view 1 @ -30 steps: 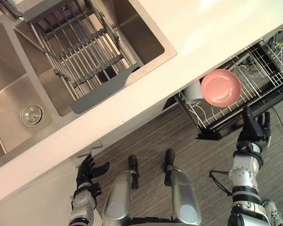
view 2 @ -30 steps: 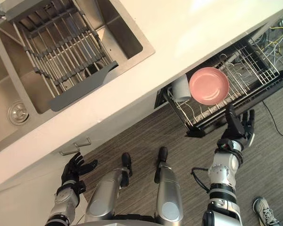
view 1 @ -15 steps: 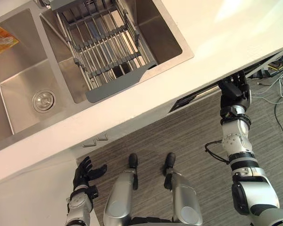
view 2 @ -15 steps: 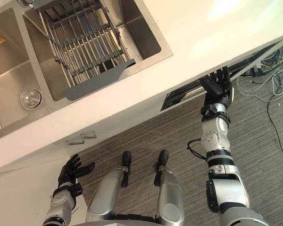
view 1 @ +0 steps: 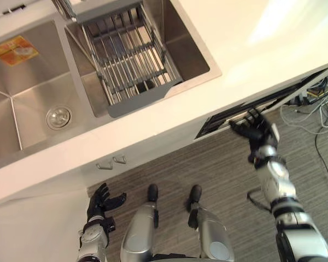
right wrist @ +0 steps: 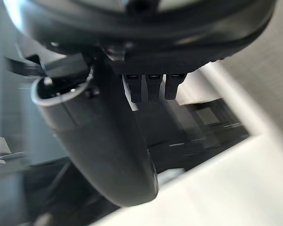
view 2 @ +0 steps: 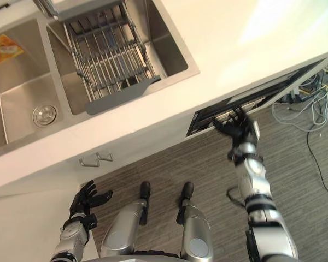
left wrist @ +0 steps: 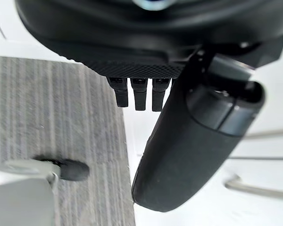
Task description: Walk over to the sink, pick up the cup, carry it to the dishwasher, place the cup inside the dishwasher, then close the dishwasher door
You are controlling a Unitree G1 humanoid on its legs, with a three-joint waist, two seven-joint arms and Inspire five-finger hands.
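Closure nears: our right robot hand [view 1: 258, 134], spread wide, now meets the black dishwasher door [view 1: 218, 118] we just pushed in.

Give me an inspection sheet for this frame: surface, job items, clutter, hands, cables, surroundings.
Surface: white counter around the sink.
Job's things: sink with two basins; dishwasher pushed in under the counter, a dark strip showing.
Clutter: grey rack across one basin; flat orange item in the other.
Hands: right hand open, fingers spread at the dishwasher's strip; left hand open, low by the cabinet.
Cables: loose cables on the floor.
Surroundings: grey striped floor; two handles.
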